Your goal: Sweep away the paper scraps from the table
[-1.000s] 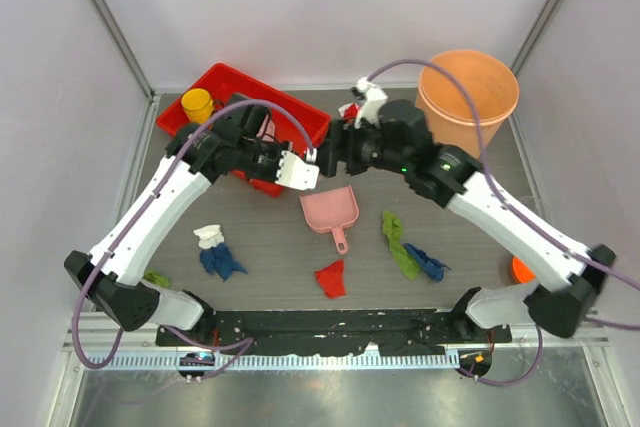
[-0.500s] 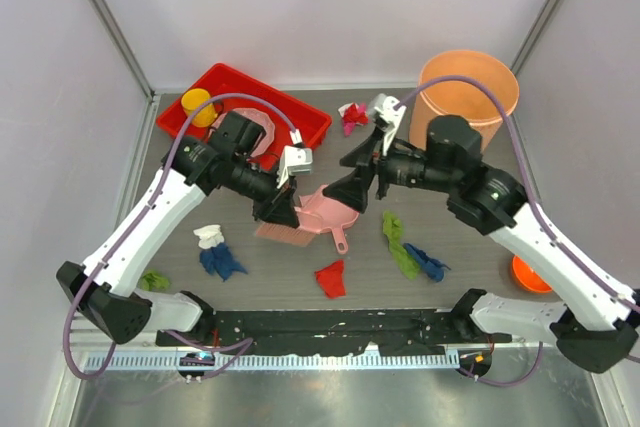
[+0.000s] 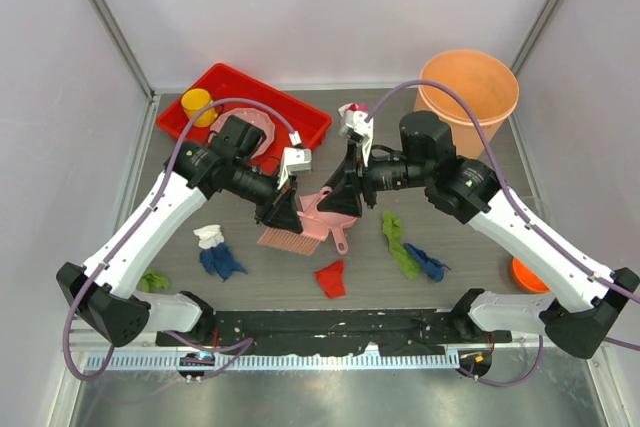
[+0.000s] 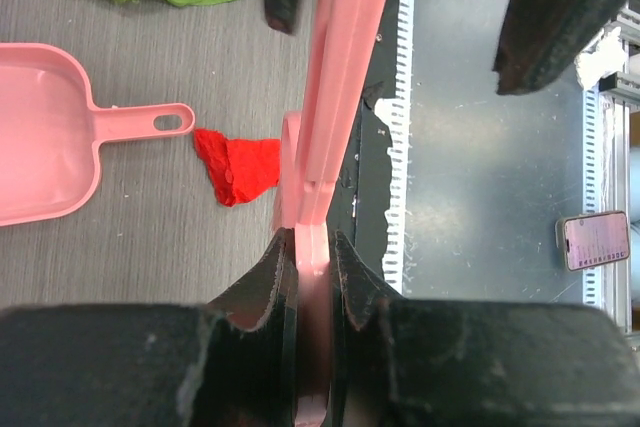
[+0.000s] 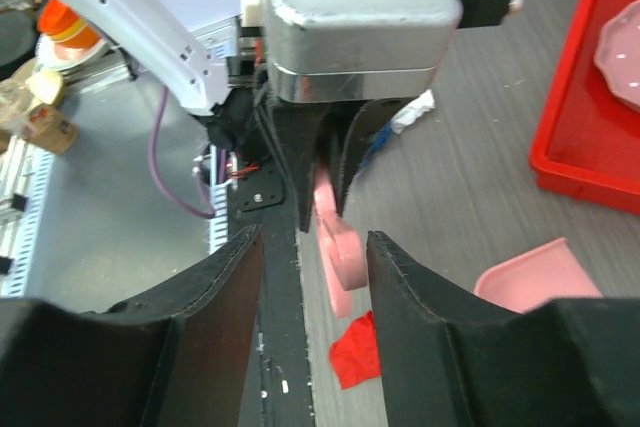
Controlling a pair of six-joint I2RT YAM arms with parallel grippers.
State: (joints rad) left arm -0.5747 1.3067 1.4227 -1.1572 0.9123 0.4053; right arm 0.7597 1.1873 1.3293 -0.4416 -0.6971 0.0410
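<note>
Pink plastic marked both tools in the overhead view. The left gripper [image 3: 281,213] held the brush [image 3: 286,238] in the air, well above the table [image 3: 270,285], just at 9 o'clock of the dustpan [image 3: 330,211], seemingly held out for the right gripper to take. The right gripper [image 3: 350,187] hovered at the pan's 12 o'clock edge, probably to take the brush's handle. The paper scraps lay unswept: a red scrap [image 3: 330,278] at the pan's 6 o'clock, a green scrap [image 3: 399,243] and a blue scrap [image 3: 430,265] toward 4, and a white scrap [image 3: 209,235] toward 8.

From the left wrist, the fingers [image 4: 272,272] were clamped tight on the brush handle, with the red scrap lying between brush and dustpan.

From the right wrist, the fingers [image 5: 205,292] stood well apart and gripped nothing. The dustpan's corner showed at 4 o'clock, not touched.
</note>
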